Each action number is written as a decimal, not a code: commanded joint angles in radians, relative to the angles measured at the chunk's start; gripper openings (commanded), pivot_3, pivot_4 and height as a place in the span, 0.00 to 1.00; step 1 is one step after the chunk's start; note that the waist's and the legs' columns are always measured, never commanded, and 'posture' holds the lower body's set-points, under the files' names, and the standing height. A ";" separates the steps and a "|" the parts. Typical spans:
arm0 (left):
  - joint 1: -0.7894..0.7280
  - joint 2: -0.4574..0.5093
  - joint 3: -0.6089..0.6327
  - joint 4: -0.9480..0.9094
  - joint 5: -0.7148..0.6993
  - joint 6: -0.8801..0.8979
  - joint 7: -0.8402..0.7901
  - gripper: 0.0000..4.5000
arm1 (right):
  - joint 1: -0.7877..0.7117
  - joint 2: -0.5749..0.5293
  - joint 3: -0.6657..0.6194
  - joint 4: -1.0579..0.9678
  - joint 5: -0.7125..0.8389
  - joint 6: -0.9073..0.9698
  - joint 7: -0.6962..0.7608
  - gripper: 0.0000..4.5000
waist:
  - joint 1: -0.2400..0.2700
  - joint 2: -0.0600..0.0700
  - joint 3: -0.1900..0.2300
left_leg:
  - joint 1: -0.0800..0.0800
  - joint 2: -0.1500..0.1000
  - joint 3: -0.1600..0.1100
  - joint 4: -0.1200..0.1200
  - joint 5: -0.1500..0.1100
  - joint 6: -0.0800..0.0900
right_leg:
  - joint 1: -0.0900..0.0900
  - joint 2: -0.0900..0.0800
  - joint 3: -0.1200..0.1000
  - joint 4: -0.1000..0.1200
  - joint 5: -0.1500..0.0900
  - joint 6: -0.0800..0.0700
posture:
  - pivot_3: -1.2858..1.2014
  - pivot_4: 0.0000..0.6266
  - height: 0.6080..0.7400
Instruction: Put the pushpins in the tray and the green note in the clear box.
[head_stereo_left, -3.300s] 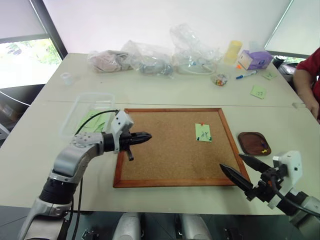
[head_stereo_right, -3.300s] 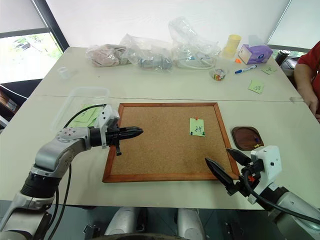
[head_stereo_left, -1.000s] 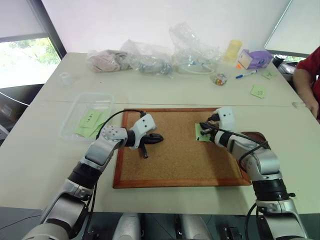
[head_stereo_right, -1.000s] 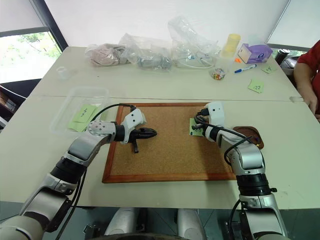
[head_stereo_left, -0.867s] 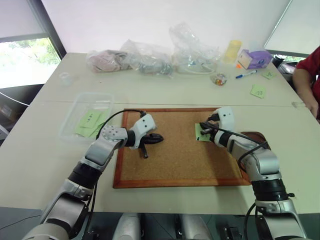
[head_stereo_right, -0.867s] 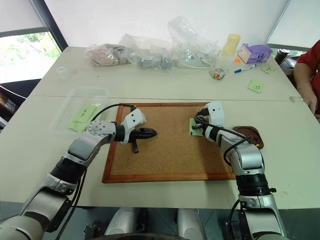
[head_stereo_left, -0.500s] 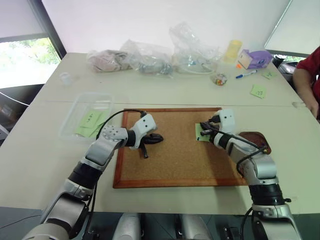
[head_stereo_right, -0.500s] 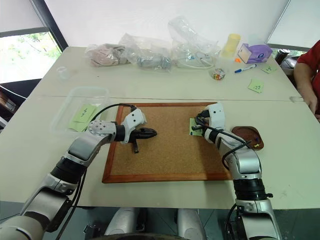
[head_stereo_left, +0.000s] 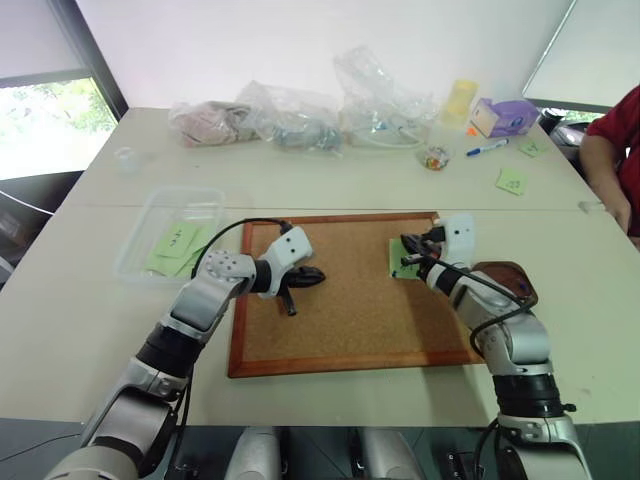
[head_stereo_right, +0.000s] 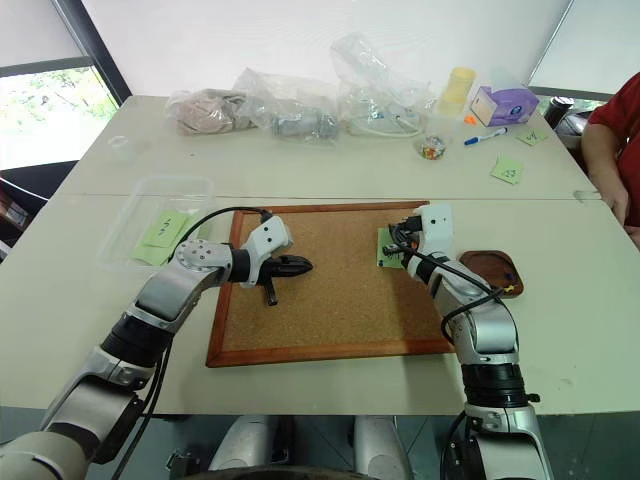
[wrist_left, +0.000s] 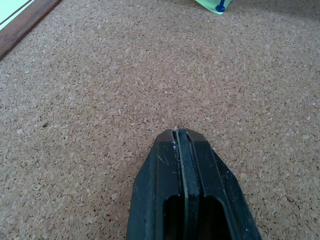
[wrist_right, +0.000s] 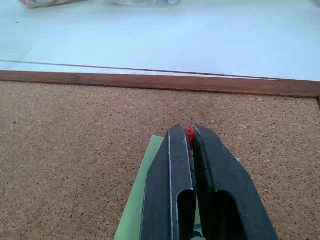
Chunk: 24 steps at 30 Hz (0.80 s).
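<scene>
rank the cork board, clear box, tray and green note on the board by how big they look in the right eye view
1. cork board, by far the largest.
2. clear box, clearly smaller than the board.
3. tray.
4. green note, though the right tool covers part of it, so its spot below the tray is unsure.

The two head views look forward and down from above over the cork board (head_stereo_left: 350, 290) and table (head_stereo_left: 80, 300), while each wrist view looks close along its fingers at that same board.
</scene>
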 joint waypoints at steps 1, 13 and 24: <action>0.037 0.007 -0.053 0.012 0.013 0.042 -0.026 0.00 | -0.045 0.010 -0.092 -0.051 0.037 -0.042 -0.033 0.01 | 0.000 0.000 0.000 | 0.000 0.000 0.000 0.000 0.000 0.000 | 0.000 0.000 0.000 0.000 0.000 0.000 | 0.52 0.24 0.98; 0.037 0.005 -0.056 -0.001 0.009 0.048 -0.032 0.00 | 0.001 -0.004 -0.116 -0.103 0.020 -0.051 -0.036 0.01 | 0.002 0.001 -0.001 | 0.000 0.000 0.000 -0.001 0.000 0.000 | 0.000 0.000 0.000 0.000 0.000 0.000 | 0.52 0.24 0.98; 0.029 -0.004 -0.039 -0.008 0.006 0.020 -0.027 0.00 | 0.372 -0.094 -0.258 -0.368 -0.061 -0.014 -0.112 0.01 | 0.004 0.005 -0.005 | 0.001 0.000 0.000 -0.001 0.000 0.000 | 0.001 0.000 0.000 -0.001 0.000 0.000 | 0.52 0.24 0.98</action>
